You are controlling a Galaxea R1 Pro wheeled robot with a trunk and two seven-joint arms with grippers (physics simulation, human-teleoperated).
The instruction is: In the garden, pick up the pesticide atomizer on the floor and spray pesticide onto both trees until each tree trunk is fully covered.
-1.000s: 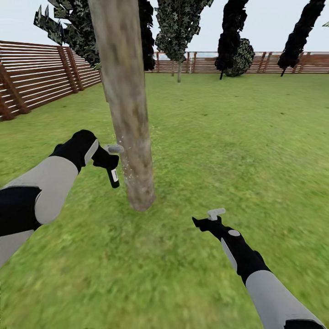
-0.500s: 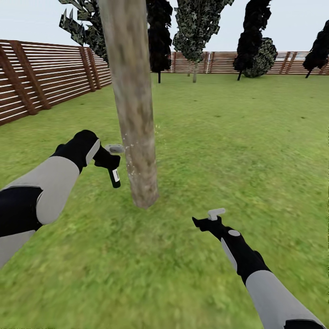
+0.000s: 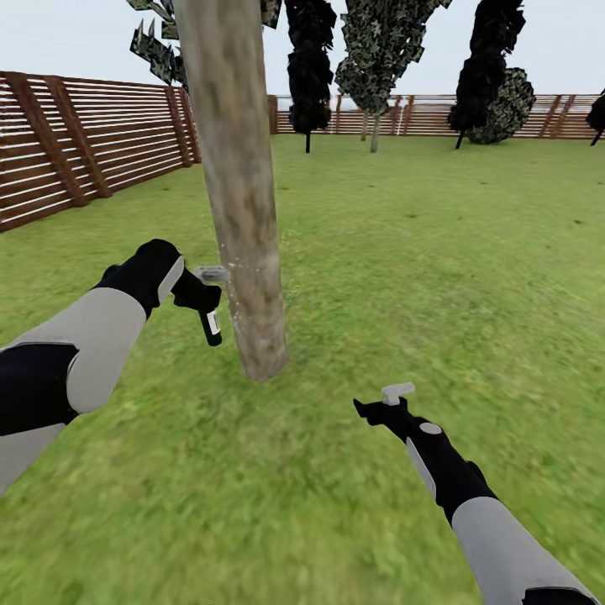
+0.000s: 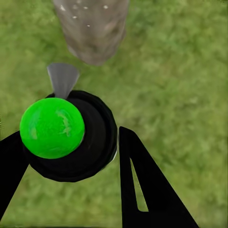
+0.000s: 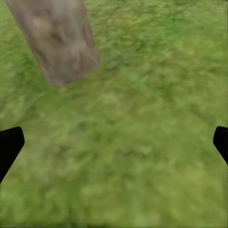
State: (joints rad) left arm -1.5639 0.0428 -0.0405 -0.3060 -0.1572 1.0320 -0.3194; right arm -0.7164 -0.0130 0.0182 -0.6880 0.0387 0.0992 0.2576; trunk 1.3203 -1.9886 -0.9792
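The pesticide atomizer (image 3: 210,323) hangs in the left hand (image 3: 197,294), a small black sprayer with a white patch, just beside the lower part of the tree trunk (image 3: 239,193) and a little above the lawn (image 3: 420,252). In the left wrist view the atomizer (image 4: 78,135) sits between the two black fingers (image 4: 142,185), which close on its round black body; its top is a bright green cap, and a grey nozzle points toward the trunk (image 4: 92,28). A few pale specks dot the bark near the atomizer's level. The trunk is thick, mottled beige-grey, and leans slightly. The right hand (image 3: 386,403) hovers low over the grass, well apart from the trunk, and holds nothing; in the right wrist view its fingertips (image 5: 9,147) sit at opposite edges with bare grass between them, so it is spread wide, and the trunk base (image 5: 59,42) stands ahead of it. A brown slatted fence (image 3: 76,143) bounds the garden, with dark conifers (image 3: 311,63) along the far side.
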